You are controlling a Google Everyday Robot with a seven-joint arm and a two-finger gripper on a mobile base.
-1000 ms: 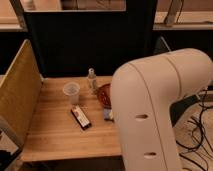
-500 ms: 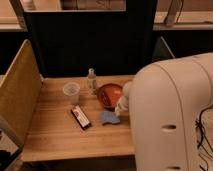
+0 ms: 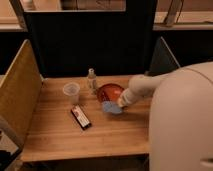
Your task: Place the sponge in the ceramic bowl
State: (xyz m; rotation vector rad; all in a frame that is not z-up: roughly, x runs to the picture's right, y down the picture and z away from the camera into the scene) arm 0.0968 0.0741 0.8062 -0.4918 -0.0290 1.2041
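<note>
The sponge (image 3: pixel 112 108) is a small light-blue pad held above the wooden table at the front edge of the ceramic bowl (image 3: pixel 110 92). The bowl is round, shallow and red-orange, and stands near the table's middle. My white arm reaches in from the right, and the gripper (image 3: pixel 121 103) sits at the sponge's right edge, by the bowl's front right rim. The arm's end covers part of that rim. The gripper holds the sponge.
A clear plastic cup (image 3: pixel 71 91) stands left of the bowl, with a small clear bottle (image 3: pixel 91 79) between them further back. A black packet with red marks (image 3: pixel 80 117) lies front left. Panels wall the table (image 3: pixel 60 140) at left, back and right.
The bulky white arm body has drawn off to the right, uncovering the bowl and sponge. The forearm now stretches leftward, with the gripper holding the sponge.
</note>
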